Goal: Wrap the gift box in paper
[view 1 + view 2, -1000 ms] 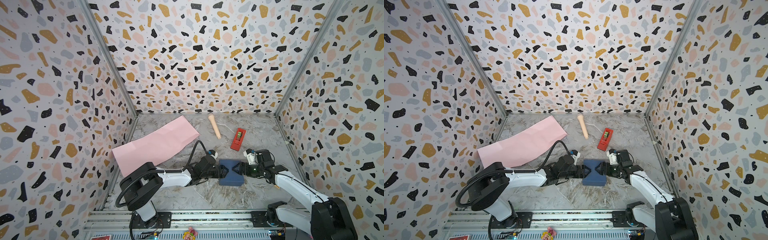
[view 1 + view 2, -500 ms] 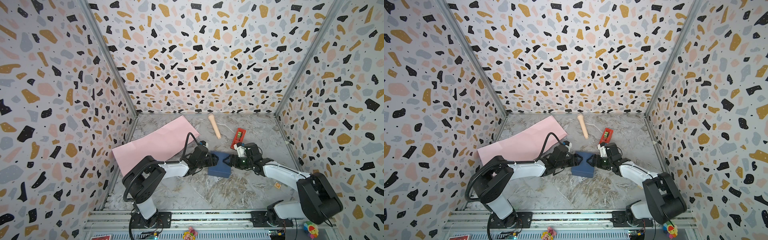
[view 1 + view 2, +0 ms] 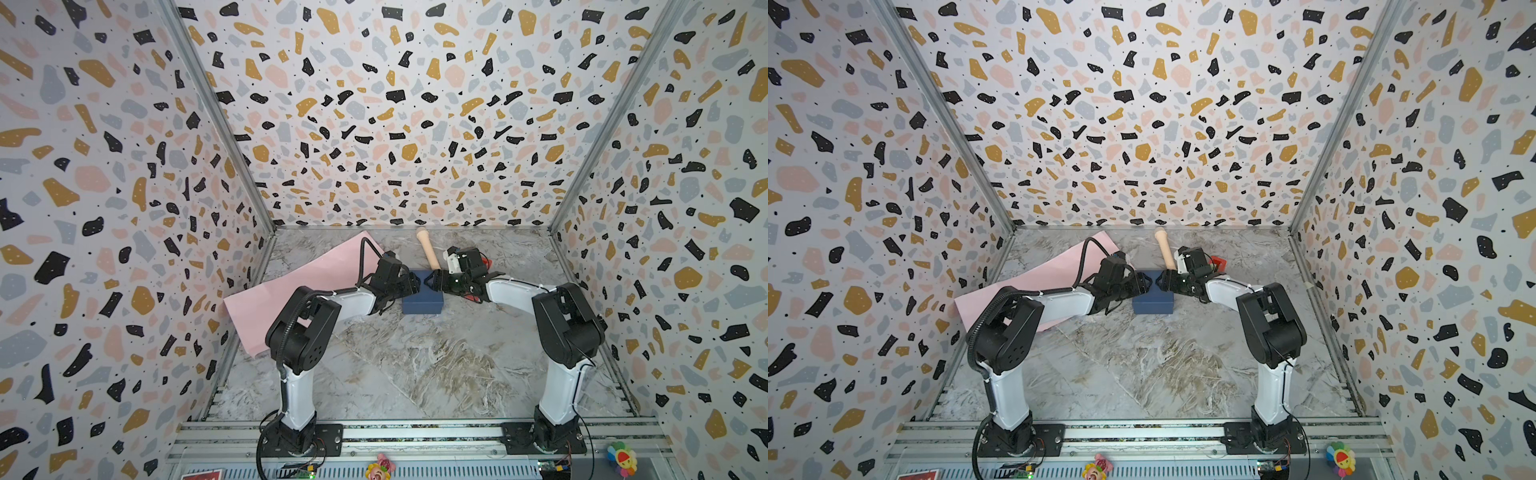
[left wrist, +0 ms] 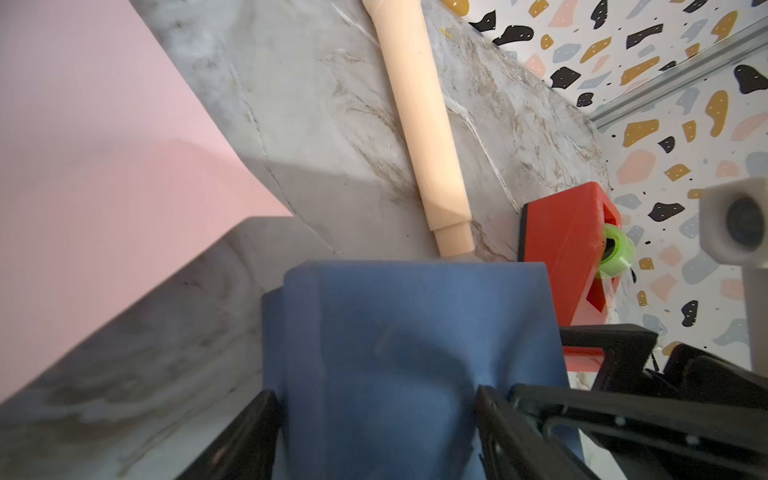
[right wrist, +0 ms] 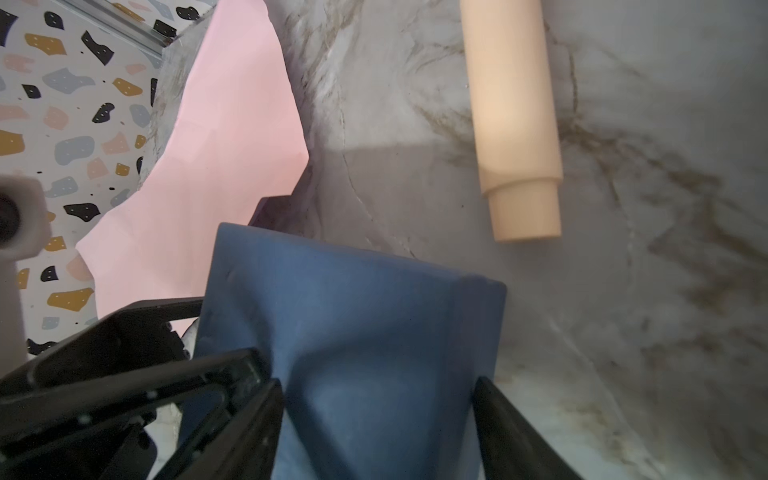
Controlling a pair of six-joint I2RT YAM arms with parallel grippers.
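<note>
Both in on it: the left claw [image 4: 376,413] and the right claw [image 5: 378,395] each clamp opposite sides of the navy gift box [image 3: 422,300] near the back of the surface [image 3: 415,365], probably to share the carry toward the pink paper [image 3: 299,278] lying along the left edge.

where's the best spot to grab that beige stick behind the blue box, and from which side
Grip the beige stick around the middle of its shaft, coming down from above with jaws across its width. It lies flat on the table, long and round, so only the narrow width likely fits. Its stepped end sits close behind the gift box, leaving little room there.
</note>
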